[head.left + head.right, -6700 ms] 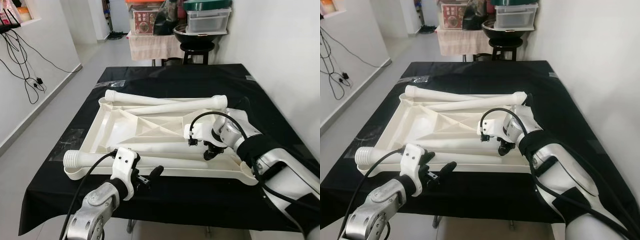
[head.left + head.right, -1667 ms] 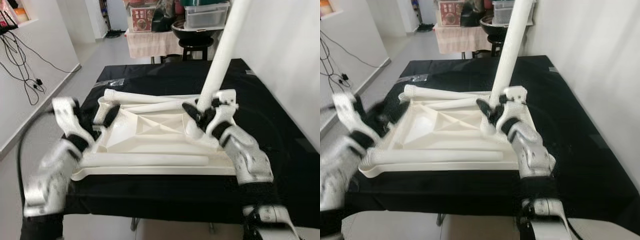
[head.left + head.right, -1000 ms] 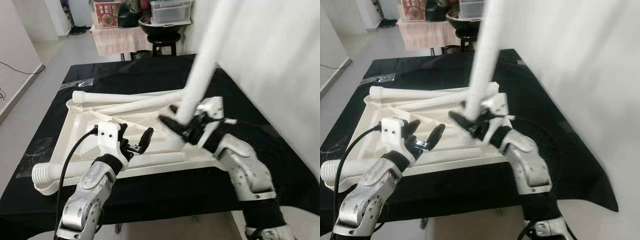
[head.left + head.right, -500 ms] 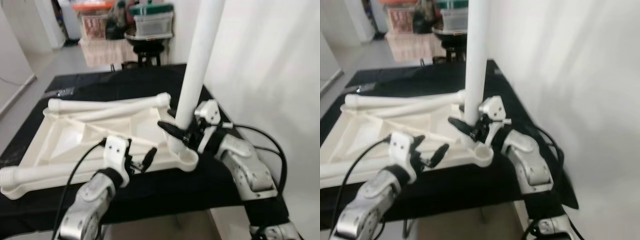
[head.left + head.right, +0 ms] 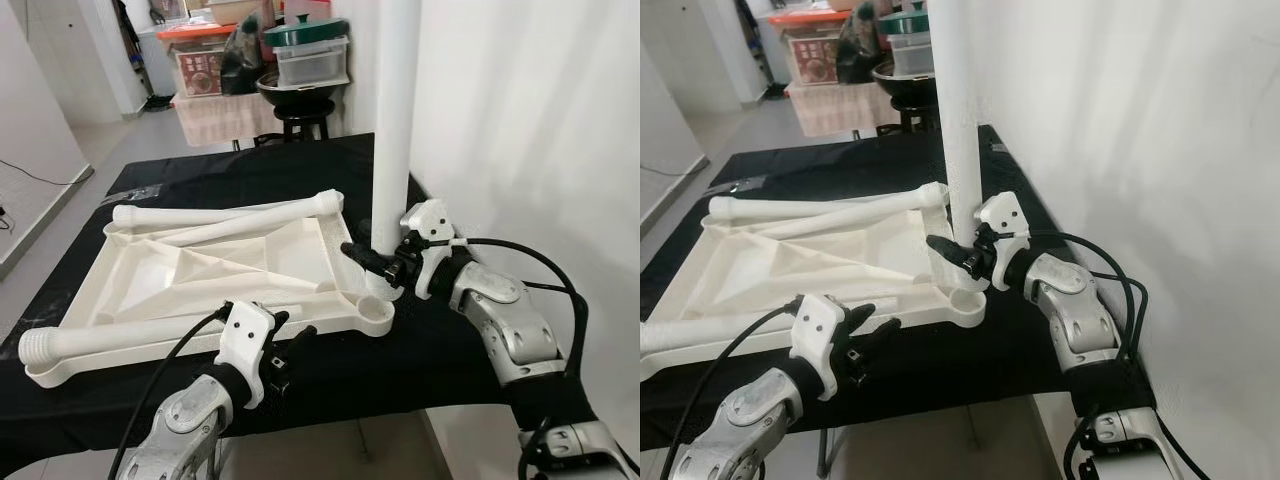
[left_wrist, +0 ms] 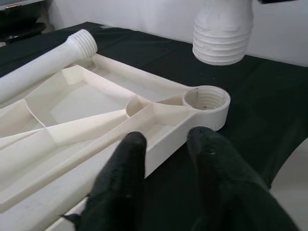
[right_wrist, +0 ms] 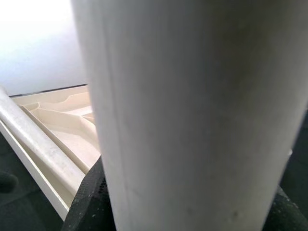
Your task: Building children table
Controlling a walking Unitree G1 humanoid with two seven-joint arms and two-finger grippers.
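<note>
White table leg (image 5: 393, 130) upright, clamped near its lower end between closed fingers of right gripper (image 5: 383, 262); threaded end hanging just above and slightly behind round corner socket (image 5: 375, 315), apart from it in left wrist view. Upturned white tabletop panel (image 5: 215, 270) flat on black-covered table (image 5: 450, 360), socket corner near the table's front right edge. Two more legs (image 5: 225, 213) along panel's far side, another leg (image 5: 130, 333) along its near side, threaded end at front left corner. Left gripper (image 5: 285, 350) low at panel's front edge, fingers (image 6: 125, 168) parted a little, holding nothing, tips just short of the rim near the socket.
</note>
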